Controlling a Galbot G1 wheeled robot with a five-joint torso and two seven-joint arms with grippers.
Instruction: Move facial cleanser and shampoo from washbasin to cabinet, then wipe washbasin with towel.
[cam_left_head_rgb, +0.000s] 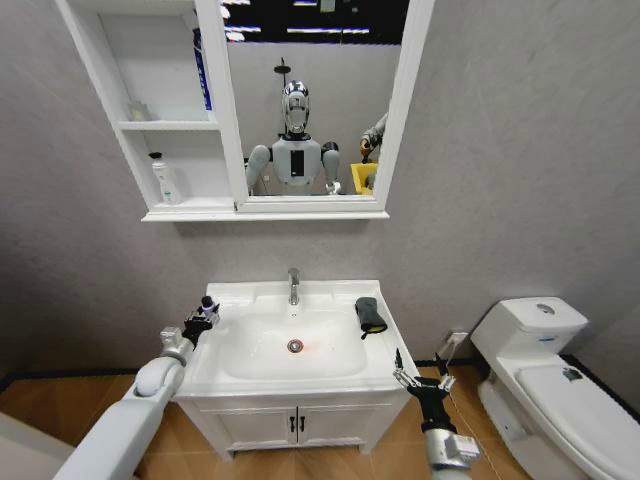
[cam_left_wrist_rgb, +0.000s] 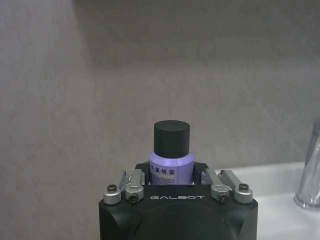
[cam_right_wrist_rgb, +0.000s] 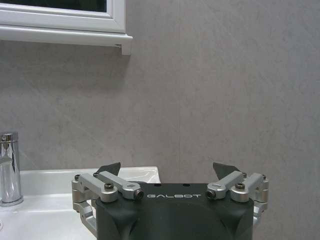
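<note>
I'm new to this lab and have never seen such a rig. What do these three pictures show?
A two-armed robot faces a bathroom washbasin. The wide picture comes from its head; the mirror above reflects the robot. The other two come from cameras on its wrists. The left gripper, at the basin's left rim, is shut on a purple bottle with a black cap. The right gripper is open, holding nothing, at the basin's front right corner. A dark towel lies on the basin's right rim. A white bottle stands on the cabinet shelf.

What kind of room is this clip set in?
A bathroom, most likely a mock-up or showroom one: a white washbasin with a chrome tap, a mirrored wall cabinet above it, and a toilet alongside.
</note>
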